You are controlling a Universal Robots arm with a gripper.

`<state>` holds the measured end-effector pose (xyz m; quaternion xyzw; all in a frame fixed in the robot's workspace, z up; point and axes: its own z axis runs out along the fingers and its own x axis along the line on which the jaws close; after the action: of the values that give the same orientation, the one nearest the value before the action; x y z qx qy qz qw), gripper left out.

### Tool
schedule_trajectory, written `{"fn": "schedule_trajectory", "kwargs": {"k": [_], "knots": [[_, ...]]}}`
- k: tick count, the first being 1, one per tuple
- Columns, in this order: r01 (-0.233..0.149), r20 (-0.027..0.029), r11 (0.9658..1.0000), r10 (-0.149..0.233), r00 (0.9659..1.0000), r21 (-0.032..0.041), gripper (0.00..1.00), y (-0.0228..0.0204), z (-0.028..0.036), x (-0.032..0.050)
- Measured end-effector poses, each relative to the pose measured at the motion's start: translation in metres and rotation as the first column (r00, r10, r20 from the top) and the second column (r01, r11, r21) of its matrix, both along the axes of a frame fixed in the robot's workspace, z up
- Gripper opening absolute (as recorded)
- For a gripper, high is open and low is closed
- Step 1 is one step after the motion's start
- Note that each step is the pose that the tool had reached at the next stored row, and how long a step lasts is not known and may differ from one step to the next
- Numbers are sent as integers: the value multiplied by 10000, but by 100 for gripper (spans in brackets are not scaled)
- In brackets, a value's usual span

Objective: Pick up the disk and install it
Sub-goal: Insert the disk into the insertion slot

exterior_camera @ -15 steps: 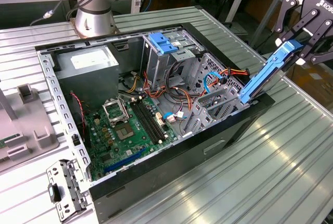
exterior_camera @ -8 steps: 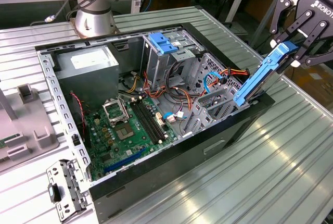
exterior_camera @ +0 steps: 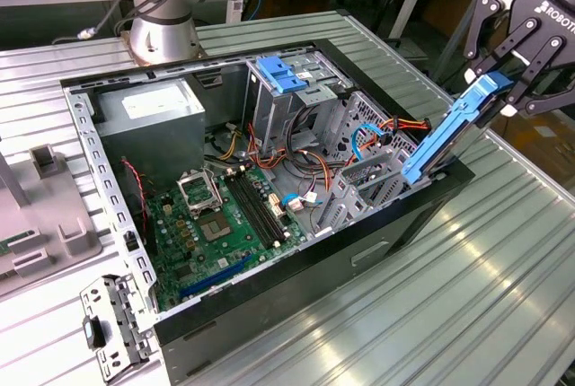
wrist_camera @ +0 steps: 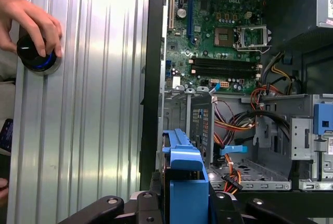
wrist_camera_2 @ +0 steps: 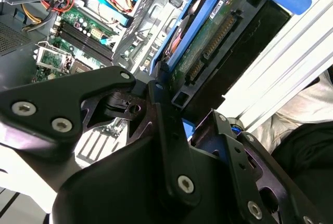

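The disk [exterior_camera: 449,139], dark with blue plastic side rails, hangs tilted over the open computer case's [exterior_camera: 296,310] wall at the exterior view's right, its lower end just above the drive bay [exterior_camera: 373,179]. My black gripper [exterior_camera: 499,99] is shut on its upper end. The second wrist view shows the disk's [wrist_camera_2: 218,41] green circuit-board side and connector between the blue rails, just beyond my fingers [wrist_camera_2: 166,125]. A blue rail end of the disk [wrist_camera: 184,174] rises above the case interior in the first wrist view.
Inside the case lie a motherboard [exterior_camera: 225,220], a grey power-supply box [exterior_camera: 148,112], a metal cage topped by a blue latch [exterior_camera: 283,74] and loose cables [exterior_camera: 395,130]. A person's hand [wrist_camera: 28,18] holds a round black knob [wrist_camera: 34,53] on the ribbed table. A metal bracket [exterior_camera: 112,323] lies beside the case.
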<state>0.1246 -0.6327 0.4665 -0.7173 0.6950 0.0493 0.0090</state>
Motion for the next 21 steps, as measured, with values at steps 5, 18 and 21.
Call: {"fn": "schedule_trajectory", "kwargs": {"k": [5, 18, 21], "knots": [[0, 0, 10000, 0, 10000, 0, 37, 0, -3, -23], [0, 0, 10000, 0, 10000, -1, 37, 0, -10, -88], [0, 0, 10000, 0, 10000, 0, 37, 0, -11, -96]]}}
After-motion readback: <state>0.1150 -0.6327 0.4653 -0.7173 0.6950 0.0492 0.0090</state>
